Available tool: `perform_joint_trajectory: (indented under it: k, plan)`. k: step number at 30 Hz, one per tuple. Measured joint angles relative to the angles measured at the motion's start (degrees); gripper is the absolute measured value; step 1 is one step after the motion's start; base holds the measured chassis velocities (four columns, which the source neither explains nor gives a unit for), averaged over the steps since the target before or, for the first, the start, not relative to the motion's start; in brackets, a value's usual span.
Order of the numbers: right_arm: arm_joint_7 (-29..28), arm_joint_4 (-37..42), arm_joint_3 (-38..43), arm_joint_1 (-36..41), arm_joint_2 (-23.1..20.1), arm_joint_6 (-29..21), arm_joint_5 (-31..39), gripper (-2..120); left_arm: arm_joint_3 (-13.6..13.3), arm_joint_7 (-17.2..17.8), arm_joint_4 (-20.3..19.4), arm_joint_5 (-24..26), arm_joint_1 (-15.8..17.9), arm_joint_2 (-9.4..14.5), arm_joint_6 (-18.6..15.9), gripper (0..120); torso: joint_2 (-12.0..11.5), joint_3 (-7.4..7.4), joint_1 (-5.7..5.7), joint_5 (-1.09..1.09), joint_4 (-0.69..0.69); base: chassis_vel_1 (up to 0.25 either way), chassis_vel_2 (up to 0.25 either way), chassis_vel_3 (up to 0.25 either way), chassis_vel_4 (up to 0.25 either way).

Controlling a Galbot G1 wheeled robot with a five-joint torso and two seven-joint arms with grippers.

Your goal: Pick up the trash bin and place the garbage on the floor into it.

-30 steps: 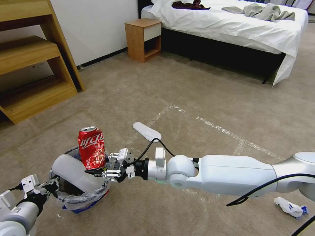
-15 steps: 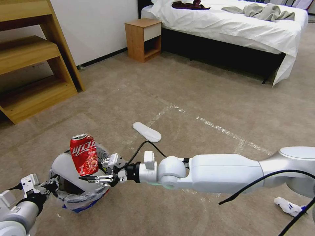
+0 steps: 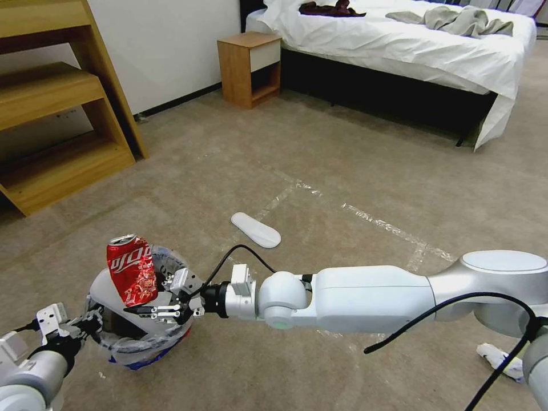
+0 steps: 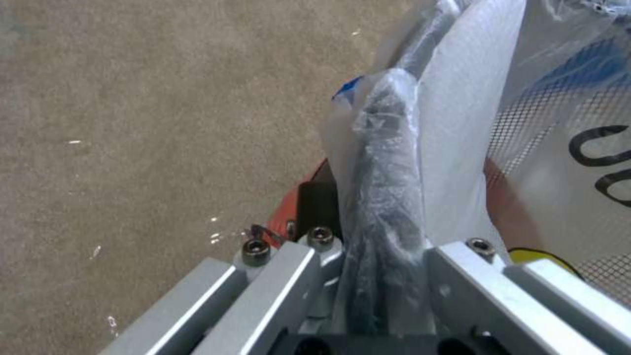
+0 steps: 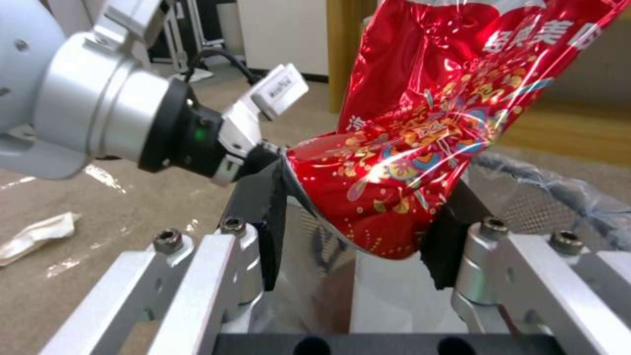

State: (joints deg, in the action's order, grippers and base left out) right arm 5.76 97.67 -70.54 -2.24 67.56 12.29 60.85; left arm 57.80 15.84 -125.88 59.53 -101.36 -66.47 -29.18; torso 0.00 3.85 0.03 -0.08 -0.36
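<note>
Right tool [image 3: 149, 311] clamped narrow on lower end of crushed red can [image 3: 131, 269], pads [image 5: 447, 231] pressing dented sides from both flanks; can nearly upright, long axis leaning slightly toward wooden shelf unit [image 3: 51, 108], top end up, bottom end pinched. Can hanging directly above open mouth of trash bin [image 3: 140, 337], inside rim's outline, not yet dropped; judged: releasing grip enough for straight fall into liner, no further sideways travel needed. Risk judged: tall can catching on white insole [image 3: 117, 299] already propped inside bin and leaning against rim's far side.

Trash bin held off floor [image 3: 319, 165], rim and crinkled plastic liner pinched by left tool [image 4: 378, 276] on bin's left side; liner bunched between its two metal fingers [image 4: 276, 276], closed tight on rim. Left tool nearer bin; right arm stretched across from opposite side.

Outward from bin: second white insole [image 3: 255, 229] flat on floor beyond it toward bed [image 3: 399, 51], long axis slanting, beside tape lines [image 3: 388, 228]; crumpled white paper [image 3: 502, 361] on floor well apart from bin, under right arm's elbow. Both remaining pieces closer to right arm's side than left
</note>
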Motion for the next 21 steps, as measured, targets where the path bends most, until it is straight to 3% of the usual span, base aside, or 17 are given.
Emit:
perform_joint_trajectory:
  k: [14, 21]
  plan:
    - [-0.9, -3.2, 0.2, 1.3, 1.1, 0.1, -2.2, 39, 0.0, 0.0, 0.0, -0.1, -0.2, 0.0, 0.1, 1, 0.0, 0.0, 0.0, 0.0, 0.0, 0.0, 0.0, 0.0, 0.0]
    - [-1.5, -3.3, 0.2, 1.8, 1.4, 0.0, -2.4, 61, 0.1, -0.1, 0.2, -0.1, -0.2, 0.0, 0.2, 1, 0.0, 0.0, 0.0, 0.0, 0.0, 0.0, 0.0, 0.0, 0.0]
